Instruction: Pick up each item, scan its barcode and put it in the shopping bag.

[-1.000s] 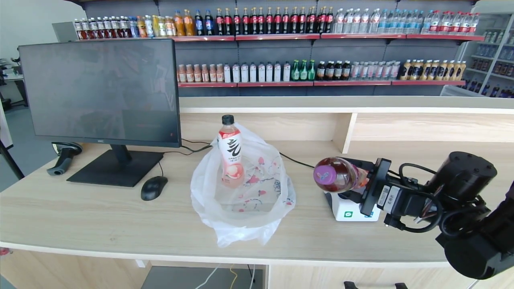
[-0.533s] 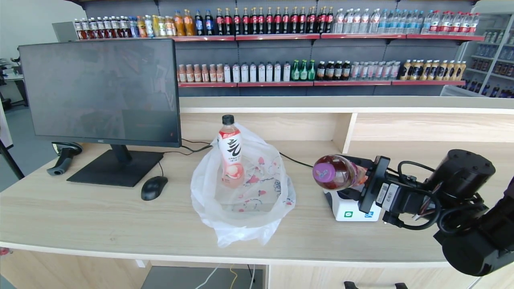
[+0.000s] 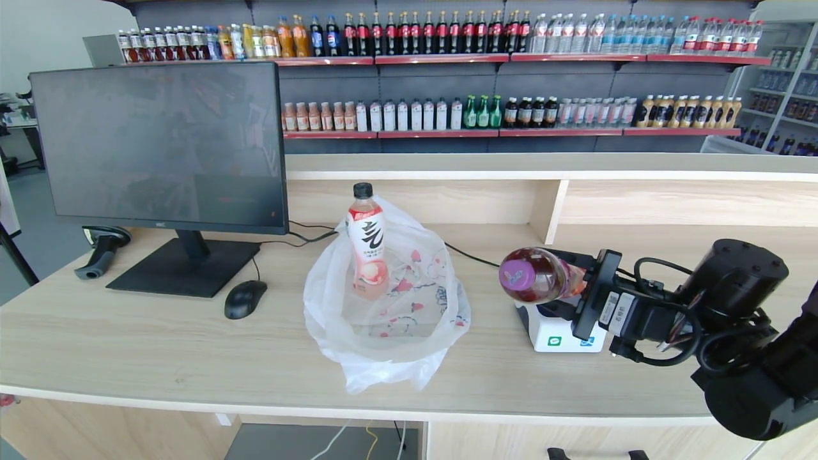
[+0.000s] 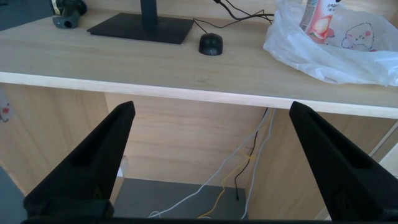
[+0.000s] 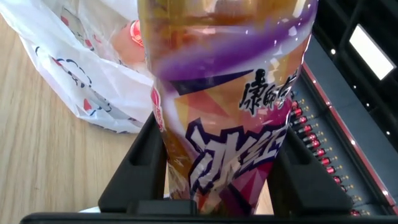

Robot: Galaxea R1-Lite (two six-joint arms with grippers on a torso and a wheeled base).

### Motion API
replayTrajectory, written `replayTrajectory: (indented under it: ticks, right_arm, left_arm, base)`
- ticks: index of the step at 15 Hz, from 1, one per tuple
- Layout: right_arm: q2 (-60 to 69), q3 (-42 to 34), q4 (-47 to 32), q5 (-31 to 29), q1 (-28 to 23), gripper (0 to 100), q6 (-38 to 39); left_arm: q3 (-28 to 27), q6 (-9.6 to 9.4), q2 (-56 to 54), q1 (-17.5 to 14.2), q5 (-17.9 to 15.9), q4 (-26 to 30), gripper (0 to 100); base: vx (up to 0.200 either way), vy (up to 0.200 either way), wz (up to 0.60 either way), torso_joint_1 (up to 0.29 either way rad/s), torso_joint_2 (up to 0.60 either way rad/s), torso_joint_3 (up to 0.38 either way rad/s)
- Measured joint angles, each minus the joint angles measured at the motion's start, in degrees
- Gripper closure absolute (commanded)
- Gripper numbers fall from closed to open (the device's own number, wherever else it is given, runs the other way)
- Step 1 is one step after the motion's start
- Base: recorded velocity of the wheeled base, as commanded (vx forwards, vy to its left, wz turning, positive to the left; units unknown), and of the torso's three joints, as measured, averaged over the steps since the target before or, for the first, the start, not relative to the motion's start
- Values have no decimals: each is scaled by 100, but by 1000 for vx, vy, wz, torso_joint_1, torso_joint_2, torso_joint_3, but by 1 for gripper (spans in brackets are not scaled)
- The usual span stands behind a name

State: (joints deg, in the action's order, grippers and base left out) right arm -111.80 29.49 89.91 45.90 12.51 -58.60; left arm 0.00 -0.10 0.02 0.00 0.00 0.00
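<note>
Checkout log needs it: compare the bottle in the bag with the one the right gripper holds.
The pink bottle stands upright in the shopping bag; the purple-capped bottle lies sideways in the right gripper, above the scanner. The pink bottle has a black cap and pale drink; the purple-capped bottle's drink is dark reddish. Both are capped.

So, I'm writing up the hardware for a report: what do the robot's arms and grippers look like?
The right arm is matte black with bulky round joints, looped black cables and white stickers at the wrist. The left gripper has two plain black wedge-shaped jaws tapering to narrow tips.
</note>
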Motion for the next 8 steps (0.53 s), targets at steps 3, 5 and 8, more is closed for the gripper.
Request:
replayTrajectory:
  ticks: [3,5,8]
  right_arm:
    - [50,5,1,-35,5,100,138]
    - [135,-11,1,-211,5,100,233]
    - [367,9,1,-651,11,100,618]
  left_arm:
    - [0,0,0,0,0,0,0]
    - [0,0,0,0,0,0,0]
    - [0,0,0,0,0,0,0]
  base:
    - [0,0,0,0,0,0]
    - [0,0,0,0,0,0]
    - [0,0,0,0,0,0]
